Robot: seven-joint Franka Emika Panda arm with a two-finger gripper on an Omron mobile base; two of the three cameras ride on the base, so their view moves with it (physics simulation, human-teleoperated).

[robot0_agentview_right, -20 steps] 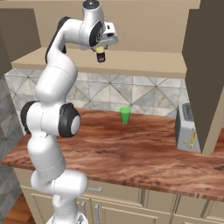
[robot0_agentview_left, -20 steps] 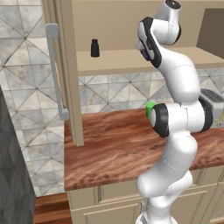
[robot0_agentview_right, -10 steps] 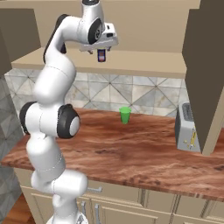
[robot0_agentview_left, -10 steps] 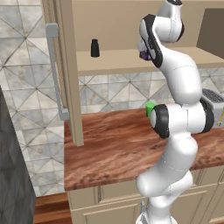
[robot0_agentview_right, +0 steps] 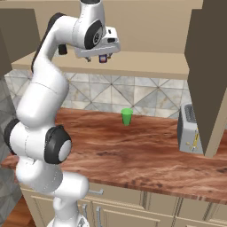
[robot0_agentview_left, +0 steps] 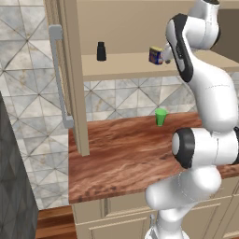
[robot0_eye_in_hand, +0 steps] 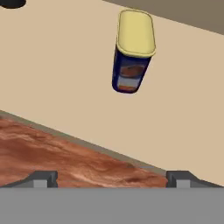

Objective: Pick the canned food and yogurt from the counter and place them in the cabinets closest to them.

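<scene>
The canned food (robot0_eye_in_hand: 131,52), a small dark blue can with a yellow top, stands upright on the beige shelf (robot0_eye_in_hand: 57,74) of the open wall cabinet (robot0_agentview_left: 126,65). The same can (robot0_agentview_left: 156,55) sits near the shelf's front edge, right beside my hand. My gripper (robot0_eye_in_hand: 111,178) is open, its fingertips (robot0_eye_in_hand: 41,178) spread wide and clear of the can. From the right, the gripper (robot0_agentview_right: 98,56) hovers at the shelf edge with the can (robot0_agentview_right: 103,58) just under it. The yogurt is out of view.
A black shaker bottle (robot0_agentview_left: 101,51) stands further left on the same shelf. The open cabinet door (robot0_agentview_left: 70,70) with its grey bar handle (robot0_agentview_left: 58,74) juts out on the left. A green cup (robot0_agentview_right: 127,116) and a toaster (robot0_agentview_right: 188,128) stand on the wooden counter (robot0_agentview_right: 146,155).
My gripper has opened and let go of the can, which now stands on the shelf. The hand has drawn back slightly from it.
</scene>
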